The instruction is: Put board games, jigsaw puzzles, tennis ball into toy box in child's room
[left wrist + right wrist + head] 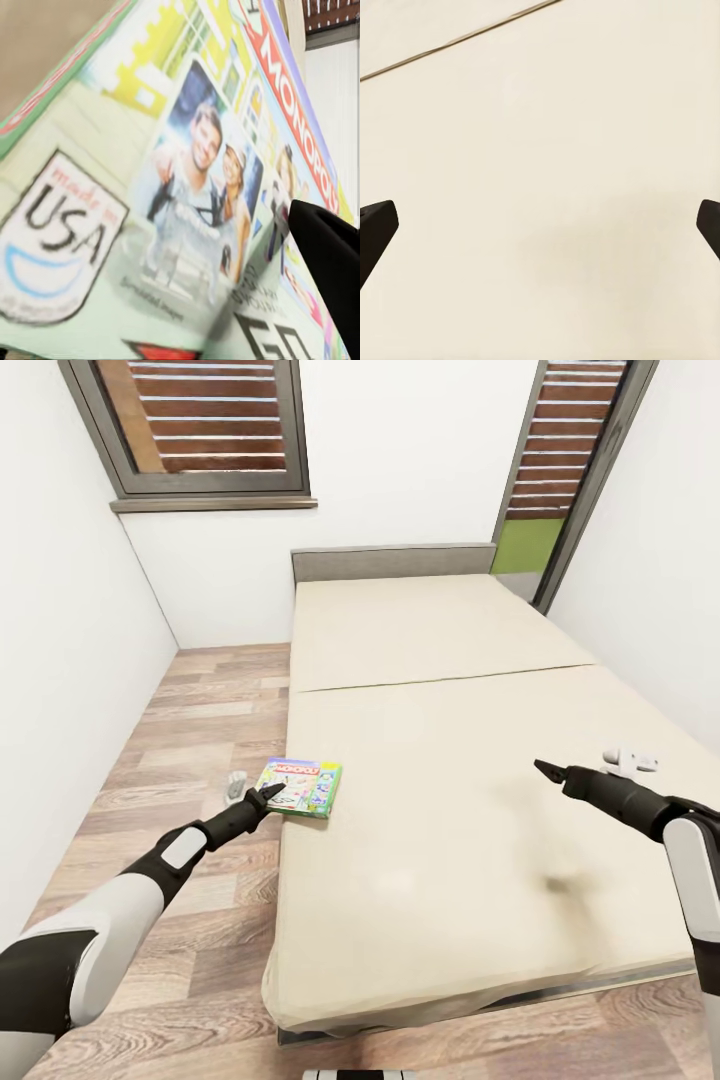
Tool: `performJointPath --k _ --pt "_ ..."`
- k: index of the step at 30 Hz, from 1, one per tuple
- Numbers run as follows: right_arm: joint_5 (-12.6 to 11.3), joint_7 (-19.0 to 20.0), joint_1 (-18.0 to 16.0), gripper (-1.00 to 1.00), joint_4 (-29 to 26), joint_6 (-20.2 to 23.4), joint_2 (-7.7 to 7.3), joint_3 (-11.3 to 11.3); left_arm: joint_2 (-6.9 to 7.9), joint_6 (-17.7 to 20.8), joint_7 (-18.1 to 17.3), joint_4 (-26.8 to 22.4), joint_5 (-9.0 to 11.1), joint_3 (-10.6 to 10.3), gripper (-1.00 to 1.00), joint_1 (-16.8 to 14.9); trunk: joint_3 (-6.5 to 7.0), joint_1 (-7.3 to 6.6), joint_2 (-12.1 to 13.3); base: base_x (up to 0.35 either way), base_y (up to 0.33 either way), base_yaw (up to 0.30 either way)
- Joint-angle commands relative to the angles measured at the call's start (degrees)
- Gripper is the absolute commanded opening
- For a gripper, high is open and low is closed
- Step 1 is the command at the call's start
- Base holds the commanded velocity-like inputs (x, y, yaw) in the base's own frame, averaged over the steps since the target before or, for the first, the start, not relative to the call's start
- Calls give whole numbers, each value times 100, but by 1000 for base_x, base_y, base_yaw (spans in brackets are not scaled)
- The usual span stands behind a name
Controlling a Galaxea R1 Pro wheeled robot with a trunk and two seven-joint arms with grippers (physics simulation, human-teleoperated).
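The left pincer (268, 793) touches the near edge of a Monopoly board game (300, 787) lying flat at the bed's (450, 660) left edge. Well across the mattress, the right pincer (545, 768) hovers above bare sheet, a small white object (630, 760) just behind it.

Both arms are built of smooth white and light grey shells joined by black segments, each narrowing through a black wrist to a slim black pointed left gripper (268, 793) and matching black right gripper (546, 768).
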Motion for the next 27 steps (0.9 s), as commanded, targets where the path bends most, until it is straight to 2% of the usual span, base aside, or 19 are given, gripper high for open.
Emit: performJointPath --k 1,13,27 --pt "38 51 -1 100 -2 26 1 -3 -2 83 -22 2 -68 -90 -100 16 -5 0 -1 0 0 0" --pt "38 56 17 100 -2 25 -6 31 23 82 -394 -48 -63 -78 -100 152 -5 0 -1 0 0 0" --pt "38 111 34 100 -2 41 -35 8 -32 66 -591 -64 -63 -95 -100 229 -5 0 -1 0 0 0"
